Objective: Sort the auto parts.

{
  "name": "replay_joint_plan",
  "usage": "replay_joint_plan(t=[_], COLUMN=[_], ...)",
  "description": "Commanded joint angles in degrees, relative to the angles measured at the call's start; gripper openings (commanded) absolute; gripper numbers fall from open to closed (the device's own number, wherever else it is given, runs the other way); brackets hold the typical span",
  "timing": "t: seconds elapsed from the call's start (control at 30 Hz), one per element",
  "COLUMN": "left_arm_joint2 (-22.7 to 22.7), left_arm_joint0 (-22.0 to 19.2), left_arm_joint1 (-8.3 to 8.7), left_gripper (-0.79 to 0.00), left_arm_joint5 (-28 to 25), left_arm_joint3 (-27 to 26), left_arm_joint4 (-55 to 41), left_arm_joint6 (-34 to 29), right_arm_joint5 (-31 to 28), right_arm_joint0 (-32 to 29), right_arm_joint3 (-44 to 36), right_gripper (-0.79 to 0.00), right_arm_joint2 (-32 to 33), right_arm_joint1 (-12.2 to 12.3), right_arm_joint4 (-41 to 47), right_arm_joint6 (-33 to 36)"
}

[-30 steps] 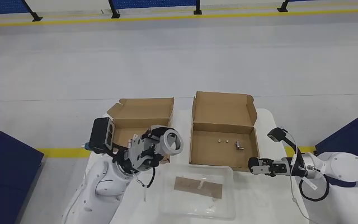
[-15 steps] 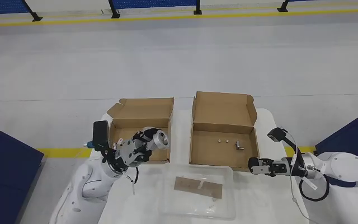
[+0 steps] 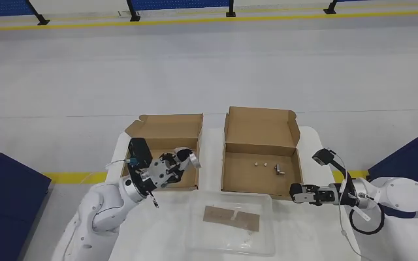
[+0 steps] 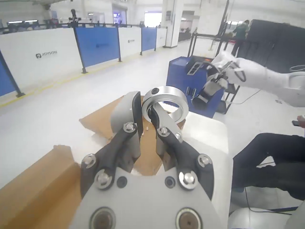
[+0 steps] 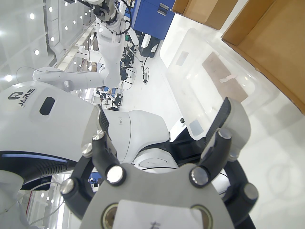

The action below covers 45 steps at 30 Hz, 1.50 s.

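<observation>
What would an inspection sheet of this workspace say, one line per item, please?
Surface: white table, carrying two boxes and a tray.
Job's things: metal ring gripped over the left box; right box holds a few small parts; clear tray in front of both boxes.
Clutter: brown card lying in the tray.
Grippers: left gripper shut on the ring's wall, one finger through its hole; right gripper open, holding nothing, near the right box's front corner.
Cables: black cable looped at the right wrist.
Surroundings: yellow floor line beyond the table; blue cabinet beside it.
</observation>
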Motion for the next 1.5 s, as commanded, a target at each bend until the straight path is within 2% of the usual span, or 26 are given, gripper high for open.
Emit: replay_joint_plan(t=[0.0,0.43,0.63,0.8,0.93,1.47], left_arm_joint2=[-0.45,-0.34,1.31,4.01,5.98,6.34], left_arm_joint0=[0.42,0.92,-0.41,-2.09,-3.05,-2.95], left_arm_joint1=[0.19,0.21,0.06,-0.16,-0.51,-0.56], left_gripper=[-0.785,-0.785,-0.785,-0.785,-0.785,-0.785], left_arm_joint5=[1.75,3.81,13.94,24.55,29.47,29.85], left_arm_joint3=[-0.65,-1.91,-4.2,-7.06,-7.95,-7.89], left_arm_joint4=[0.91,0.63,2.87,8.46,9.44,9.89], left_arm_joint6=[-2.74,-3.57,-11.51,-21.91,-24.95,-24.39], right_arm_joint5=[0.0,0.0,0.0,0.0,0.0,0.0], right_arm_joint0=[0.0,0.0,0.0,0.0,0.0,0.0], right_arm_joint3=[0.0,0.0,0.0,0.0,0.0,0.0], right_gripper=[0.0,0.0,0.0,0.0,0.0,0.0], right_arm_joint2=[0.0,0.0,0.0,0.0,0.0,0.0], right_arm_joint1=[0.0,0.0,0.0,0.0,0.0,0.0], right_arm_joint4=[0.0,0.0,0.0,0.0,0.0,0.0], right_arm_joint6=[0.0,0.0,0.0,0.0,0.0,0.0])
